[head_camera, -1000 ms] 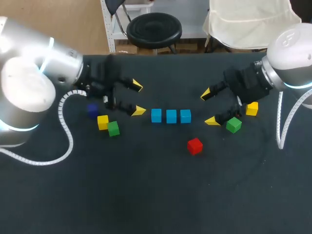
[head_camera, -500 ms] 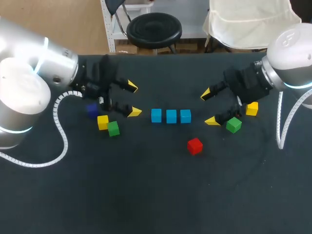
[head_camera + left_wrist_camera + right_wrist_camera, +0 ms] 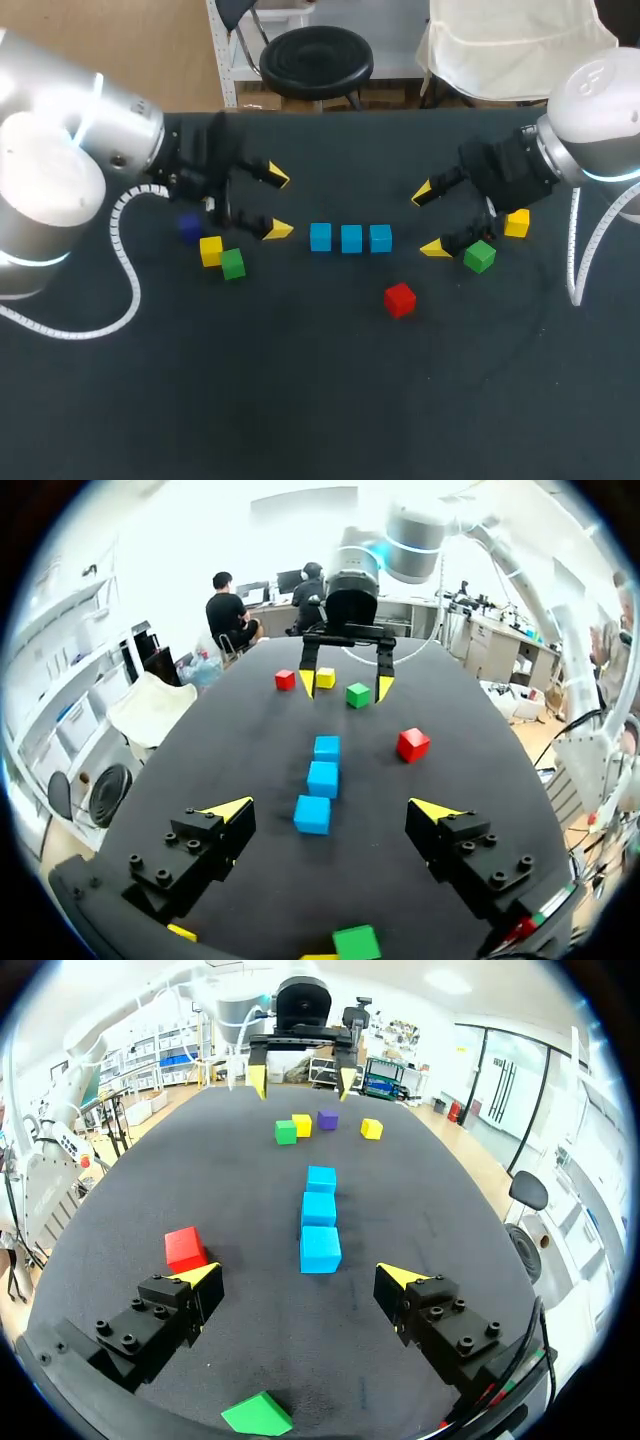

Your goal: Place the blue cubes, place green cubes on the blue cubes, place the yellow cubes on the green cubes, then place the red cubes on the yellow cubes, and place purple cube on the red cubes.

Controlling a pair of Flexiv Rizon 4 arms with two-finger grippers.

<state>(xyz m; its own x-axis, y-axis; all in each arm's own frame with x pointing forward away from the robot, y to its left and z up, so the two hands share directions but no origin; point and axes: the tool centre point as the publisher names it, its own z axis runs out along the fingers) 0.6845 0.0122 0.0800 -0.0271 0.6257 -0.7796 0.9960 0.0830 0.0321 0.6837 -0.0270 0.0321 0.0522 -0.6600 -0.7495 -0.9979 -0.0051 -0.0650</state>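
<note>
The three blue cubes point(image 3: 350, 238) lie in a close row at the middle of the desk point(image 3: 300, 400). The left green cube point(image 3: 233, 264) touches a yellow cube point(image 3: 210, 250), so a grasp there may drag both. The right green cube point(image 3: 479, 256) lies just beside the right hand point(image 3: 429, 220), which could push it aside. This hand and the left hand point(image 3: 279, 203) are both spread and empty; wide fingers may knock a neighbouring blue cube when placing.

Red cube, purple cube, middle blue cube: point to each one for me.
red cube point(image 3: 400, 299): head view, its top face.
purple cube point(image 3: 327, 1119): right wrist view, its visible middle.
middle blue cube point(image 3: 351, 239): head view, its top face.
</note>
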